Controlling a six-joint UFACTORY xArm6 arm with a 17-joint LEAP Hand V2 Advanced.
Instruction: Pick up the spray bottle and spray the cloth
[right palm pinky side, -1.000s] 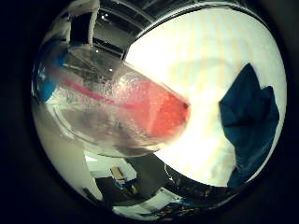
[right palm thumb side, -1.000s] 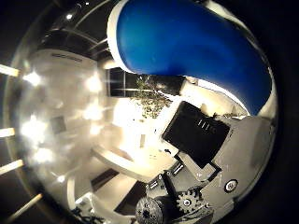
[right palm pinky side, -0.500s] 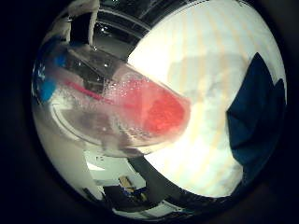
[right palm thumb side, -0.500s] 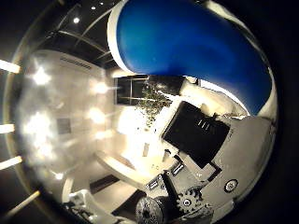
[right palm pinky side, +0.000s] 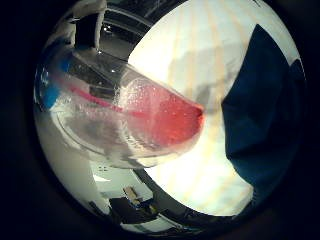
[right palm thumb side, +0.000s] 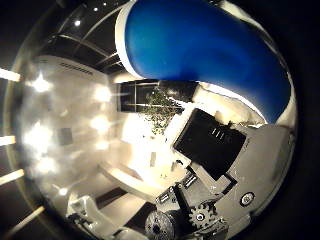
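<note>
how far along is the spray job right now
Pickup looks done: the bottle, red liquid inside, fills the view close against the palm, above the white table. In hand: carrying it near the blue cloth. Left: spraying; no mist or wet patch shows.

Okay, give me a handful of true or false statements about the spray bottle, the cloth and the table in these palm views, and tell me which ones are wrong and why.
1. The spray bottle is clear and holds red liquid. True.
2. The bottle lies flat on the table, far from the palm. False: it fills much of the little finger side view, close to the palm, and is lifted above the table.
3. A dark blue cloth lies on the light table. True.
4. The cloth is draped over the bottle. False: the two are apart, with bare table between them.
5. The bottle's blue spray head shows large in the thumb side view. True.
6. The liquid in the bottle is green. False: it is red.
</note>
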